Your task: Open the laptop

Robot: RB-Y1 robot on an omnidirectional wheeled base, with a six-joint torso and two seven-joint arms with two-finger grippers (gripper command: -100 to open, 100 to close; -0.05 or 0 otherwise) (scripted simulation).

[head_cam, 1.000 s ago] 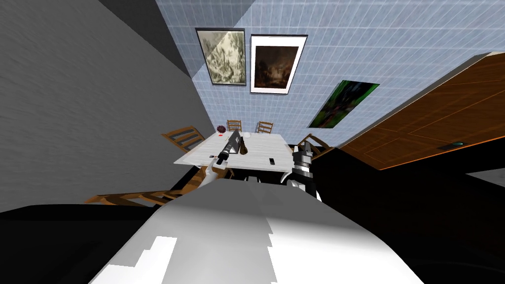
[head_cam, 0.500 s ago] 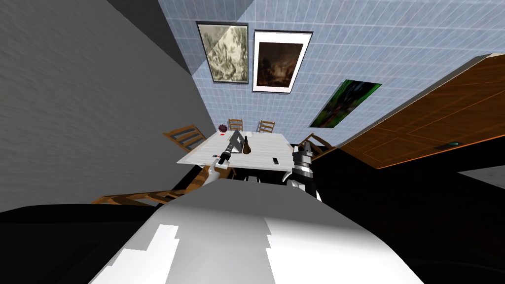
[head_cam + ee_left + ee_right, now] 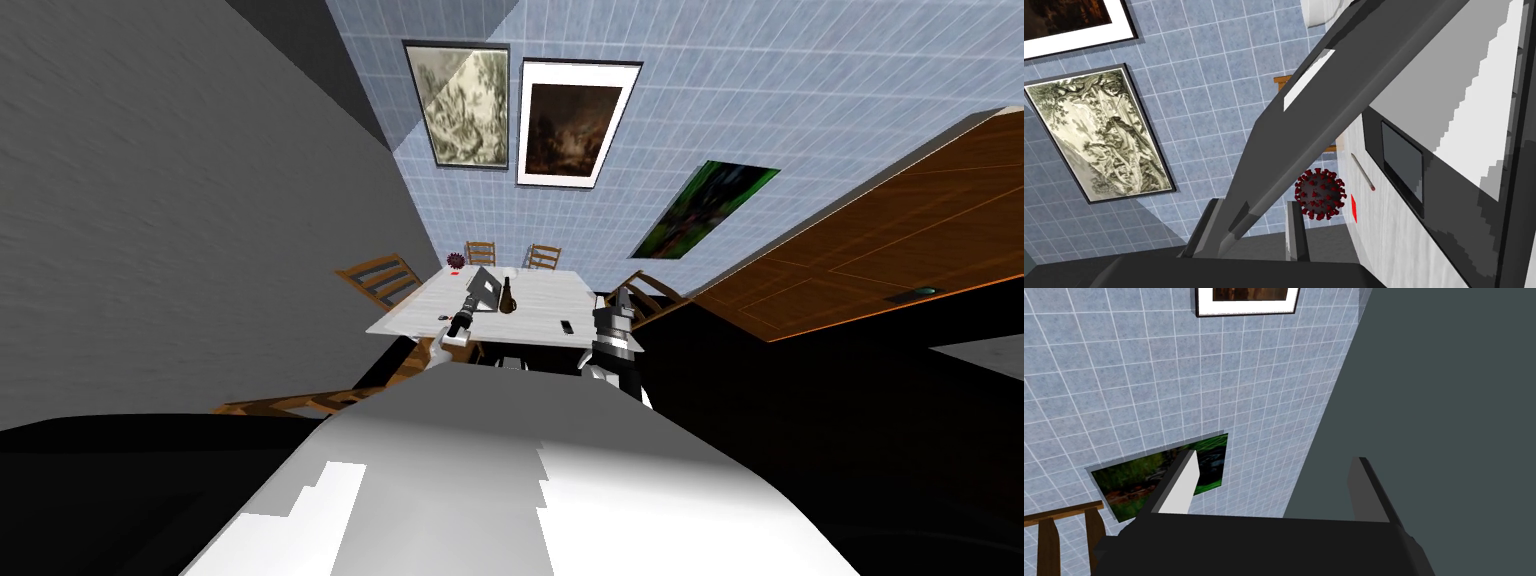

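Grey wall at left, blue tiled wall [image 3: 700, 100] with three pictures ahead, wooden chairs around the white table [image 3: 540, 292]. Toward its left side lies the grey laptop [image 3: 484, 288], long axis running away from me, mouth facing left, lid half raised over a pale base with a dark trackpad [image 3: 1402, 167]. The left gripper [image 3: 1251, 205] pinches the lid's near end. A bottle [image 3: 507, 295] stands just right. The right gripper [image 3: 1275, 458] hangs with fingers spread.
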